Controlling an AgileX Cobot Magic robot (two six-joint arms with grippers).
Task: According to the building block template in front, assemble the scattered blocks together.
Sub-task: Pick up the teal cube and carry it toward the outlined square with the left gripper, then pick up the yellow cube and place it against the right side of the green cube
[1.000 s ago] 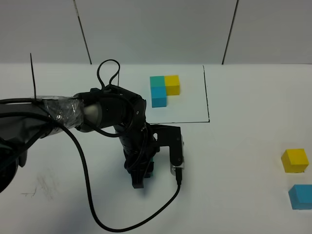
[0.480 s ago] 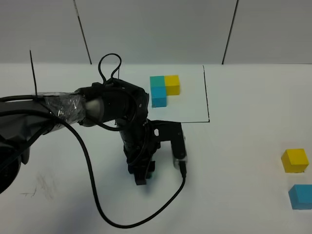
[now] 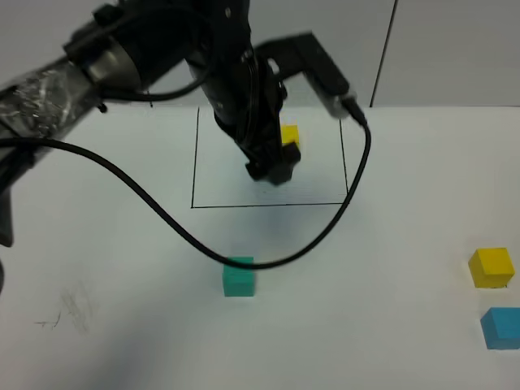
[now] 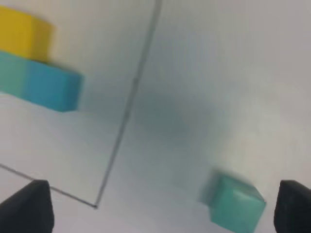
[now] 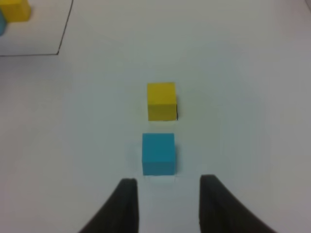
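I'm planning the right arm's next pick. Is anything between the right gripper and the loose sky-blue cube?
Nothing visible. The sky-blue cube sits just ahead of the open right gripper, with only bare table between them. The yellow cube lies beyond it.

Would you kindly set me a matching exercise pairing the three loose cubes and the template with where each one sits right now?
Things:
1. teal-green cube
2. yellow cube
3. sky-blue cube
4. template

Places:
A. inside the black rectangle, partly behind the left arm
B. far right, directly ahead of the open right gripper
C. alone, outside the rectangle on its near side
D. far right, just beyond its neighbour

Pairs: 1-C; 2-D; 3-B; 4-A
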